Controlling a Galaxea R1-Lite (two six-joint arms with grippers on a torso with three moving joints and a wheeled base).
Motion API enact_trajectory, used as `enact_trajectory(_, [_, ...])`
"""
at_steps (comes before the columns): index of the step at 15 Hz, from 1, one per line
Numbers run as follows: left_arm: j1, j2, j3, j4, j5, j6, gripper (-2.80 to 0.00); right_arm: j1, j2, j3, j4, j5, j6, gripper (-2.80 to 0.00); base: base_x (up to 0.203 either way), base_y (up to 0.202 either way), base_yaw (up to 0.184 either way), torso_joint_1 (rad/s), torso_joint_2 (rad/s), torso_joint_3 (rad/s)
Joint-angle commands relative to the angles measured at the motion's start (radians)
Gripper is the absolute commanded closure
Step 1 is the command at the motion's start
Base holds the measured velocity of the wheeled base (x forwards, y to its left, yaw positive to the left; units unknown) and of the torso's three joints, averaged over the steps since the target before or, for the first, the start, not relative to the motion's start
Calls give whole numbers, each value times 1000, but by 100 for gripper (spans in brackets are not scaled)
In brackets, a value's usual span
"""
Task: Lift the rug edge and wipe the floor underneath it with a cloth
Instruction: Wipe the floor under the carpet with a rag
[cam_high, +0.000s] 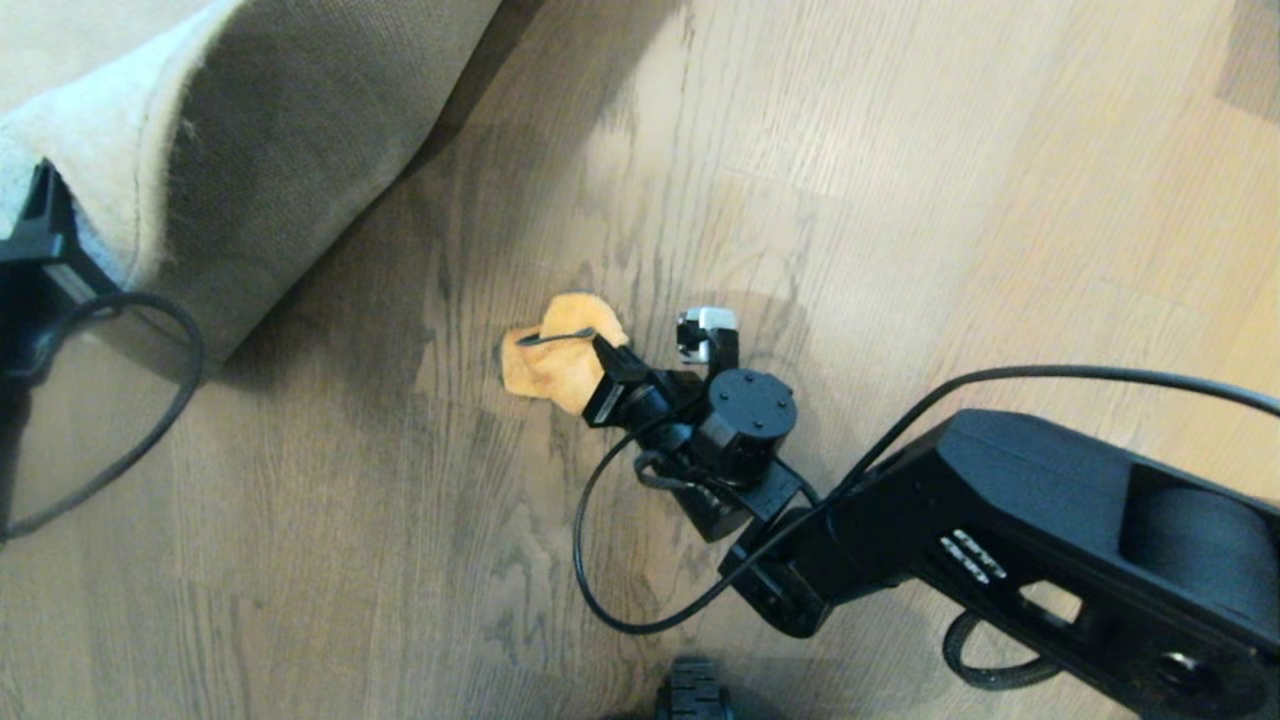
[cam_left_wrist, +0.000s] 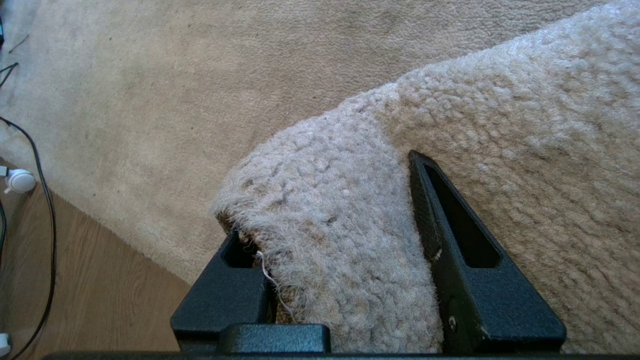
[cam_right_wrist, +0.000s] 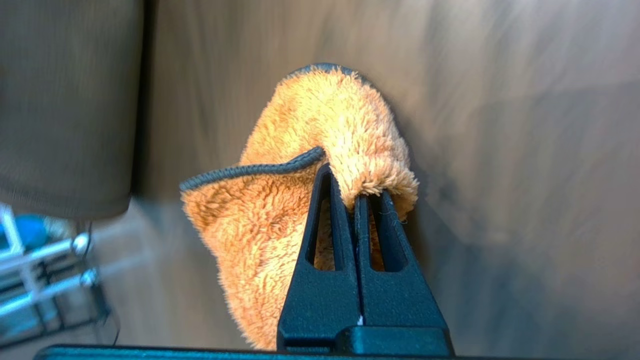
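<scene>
The rug (cam_high: 300, 130) is lifted and folded back at the upper left, its tan woven backing turned toward the bare floor (cam_high: 800, 150). My left gripper (cam_left_wrist: 325, 205) holds the rug's pale grey pile edge (cam_left_wrist: 340, 240), one finger on each side of the fold; in the head view it shows only as a black piece (cam_high: 40, 230) at the left edge. My right gripper (cam_high: 600, 350) is shut on the orange cloth (cam_high: 560, 370), which is on the floor planks just right of the raised rug. In the right wrist view the cloth (cam_right_wrist: 320, 115) bulges around the pressed-together fingers (cam_right_wrist: 320, 235).
A black cable loop (cam_high: 180, 400) hangs below the left arm. The robot's base wheel (cam_high: 695, 695) shows at the bottom edge. Cables and a white plug (cam_left_wrist: 20, 180) lie on the floor beside the flat rug. A metal frame (cam_right_wrist: 45, 270) stands beyond the rug's backing.
</scene>
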Motion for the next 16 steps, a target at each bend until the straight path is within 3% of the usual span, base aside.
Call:
enact_trajectory(1, [1,-1,1,-47,3,2,0,-44,-56,0,-6,2,2,0,0,0,0,0,0,0])
enact_trajectory(16, [-3,-1,13,-47,1,2,0,-282,-275,37,33,6,-5,0,0,0,0,0,0,0])
